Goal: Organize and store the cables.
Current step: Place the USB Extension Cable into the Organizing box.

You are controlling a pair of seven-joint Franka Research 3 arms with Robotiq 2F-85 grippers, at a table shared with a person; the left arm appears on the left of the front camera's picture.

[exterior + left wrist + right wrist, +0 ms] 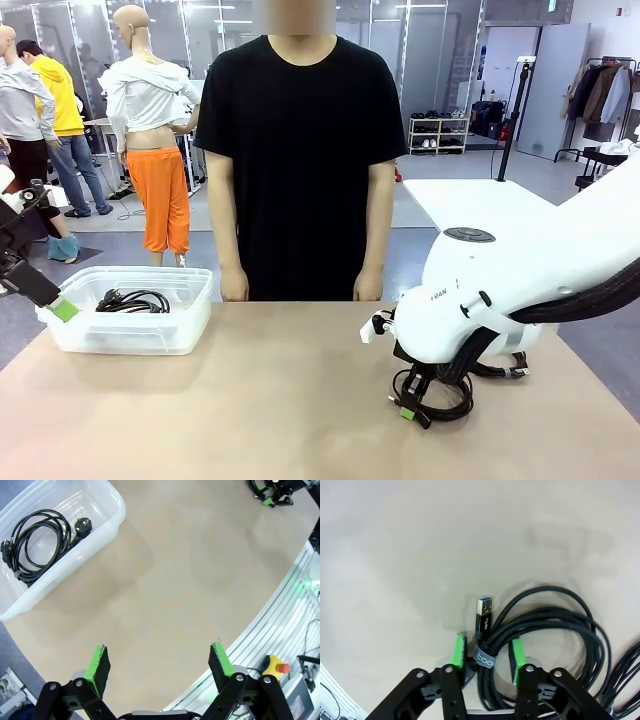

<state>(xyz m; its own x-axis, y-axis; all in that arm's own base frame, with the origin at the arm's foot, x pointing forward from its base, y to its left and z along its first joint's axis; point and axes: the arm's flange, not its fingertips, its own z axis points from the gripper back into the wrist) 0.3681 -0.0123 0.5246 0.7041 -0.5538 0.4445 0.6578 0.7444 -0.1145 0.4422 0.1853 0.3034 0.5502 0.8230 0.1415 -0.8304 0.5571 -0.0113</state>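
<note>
Where the surface [280, 400] runs to your left, you have a clear plastic bin [125, 338] holding one coiled cable [133, 300] with dark plug ends lying against its floor; from the left wrist view the same bin [118, 502] sits at the upper left with the coiled cable [37, 537] inside it.

Your left pincer [62, 308] hangs just beside the bin's near left corner, and its wrist view shows the left pincer [159, 652] spread wide over bare surface, gripping nothing.

Your right pincer [412, 412] reaches straight down at the right side, well apart from the bin. Its wrist view shows the right pincer [488, 647] pressed onto a braided cable [555, 625] at the grey tie [483, 659] binding the loop – a USB plug [484, 614] sticks out just beyond.

From the front, the white arm body covers much of the braided cable [455, 395], but you can tell it rests on the surface – and thinner black cords [627, 680] are cut off at the wrist picture's right edge
</note>
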